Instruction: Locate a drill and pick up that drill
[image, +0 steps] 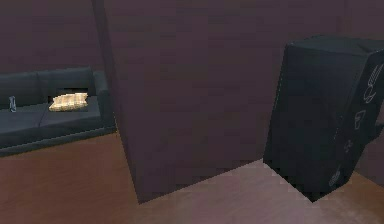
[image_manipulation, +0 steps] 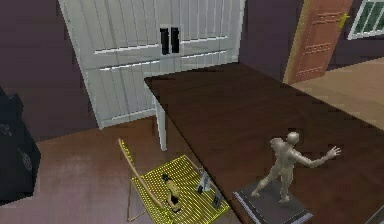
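Note:
A yellow mesh chair (image_manipulation: 165, 190) stands at the near edge of a dark wooden table (image_manipulation: 250, 100) in the arm side view. A small dark object (image_manipulation: 171, 189) lies on its seat. Two small upright dark things (image_manipulation: 208, 186) stand at the chair's right edge, by the table; I cannot tell what they are. A tan statue of a figure (image_manipulation: 287, 165) stands on a grey base (image_manipulation: 268, 207) on the table's near part.
White double doors (image_manipulation: 155, 45) are behind the table, with a brown wooden door (image_manipulation: 318, 40) at the far right. A black bulky object (image_manipulation: 15, 145) sits at the arm side view's left edge. Ahead are a dark wall (image: 190, 90), a black cabinet (image: 325, 115), and a dark sofa (image: 50, 110) with a striped pillow (image: 70, 101).

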